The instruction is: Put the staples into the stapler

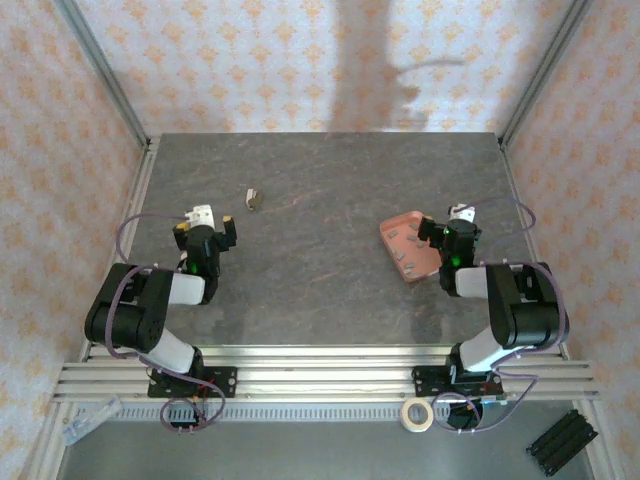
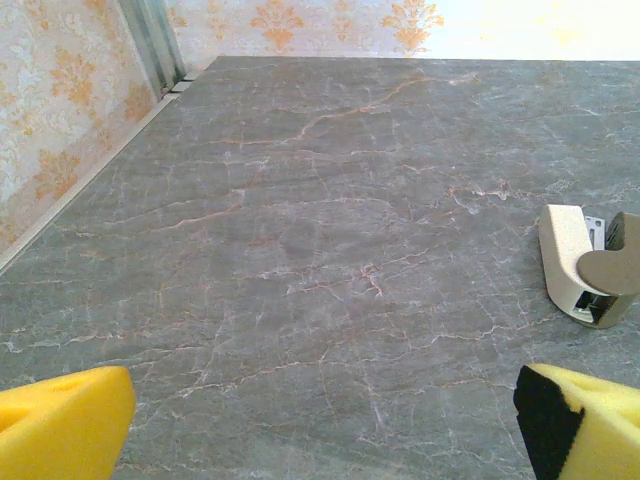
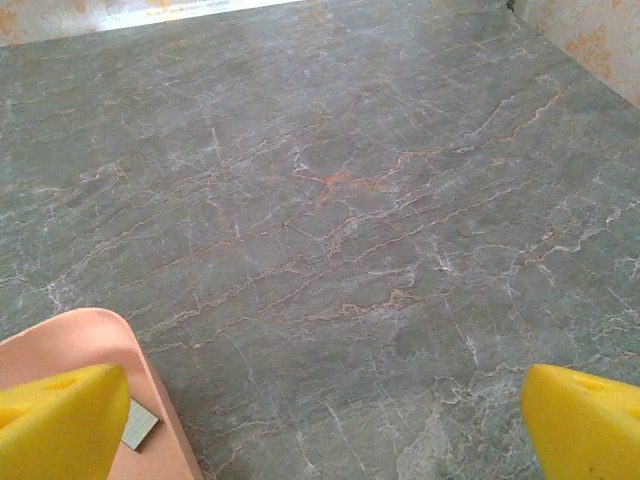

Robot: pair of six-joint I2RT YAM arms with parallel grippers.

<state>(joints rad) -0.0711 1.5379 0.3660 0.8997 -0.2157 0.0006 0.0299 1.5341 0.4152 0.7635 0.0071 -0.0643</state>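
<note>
Stapler (image 2: 585, 265) lies on table (image 2: 300, 230), ahead of left gripper (image 2: 320, 425), beyond its right finger. Staples (image 3: 135, 422) (one strip clear) sit in pink tray (image 3: 85, 340), just beside left finger of right gripper (image 3: 320, 420). Both grippers spread wide, holding nothing.

Surface (image 1: 320, 290): grey marble, pinkish veins. Tray (image 1: 395, 232): salmon-pink. Stapler (image 2: 562, 250): pale cream-pink. Left claw (image 2: 325, 425): yellow fingertips (image 2: 60, 425). Walls (image 1: 300, 60): orange floral wallpaper.
</note>
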